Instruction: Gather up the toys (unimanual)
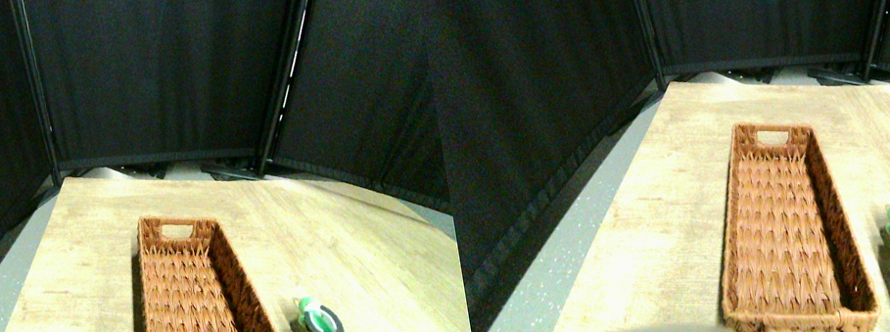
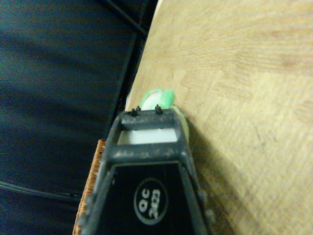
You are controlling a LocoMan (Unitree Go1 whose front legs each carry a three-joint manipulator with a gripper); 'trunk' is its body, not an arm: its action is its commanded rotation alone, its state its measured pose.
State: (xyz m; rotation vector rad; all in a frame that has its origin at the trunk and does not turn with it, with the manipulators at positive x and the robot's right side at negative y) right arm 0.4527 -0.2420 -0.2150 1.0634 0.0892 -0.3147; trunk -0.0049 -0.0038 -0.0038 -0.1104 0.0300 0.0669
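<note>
Reaching gripper [image 1: 319, 328] over green toy [image 1: 314, 317]

toy [image 1: 317, 318]: green and white, perhaps a red edge
basket [image 1: 176, 313]: brown woven wicker
table [image 1: 82, 313]: pale wood grain
curtains [image 1: 161, 62]: black

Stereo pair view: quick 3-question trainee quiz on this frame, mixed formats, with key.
1. True or false: the wicker basket already holds a toy.
2. Which colour is the plush toy at the right gripper? A) red B) green C) blue
3. Fill in: the toy lies on the wooden table, to the ____ of the basket as the robot sees it.

Key: 1 false, the basket looks empty; 2 B; 3 right. Whether the jaws have closed on the toy cannot be told from either view.
</note>
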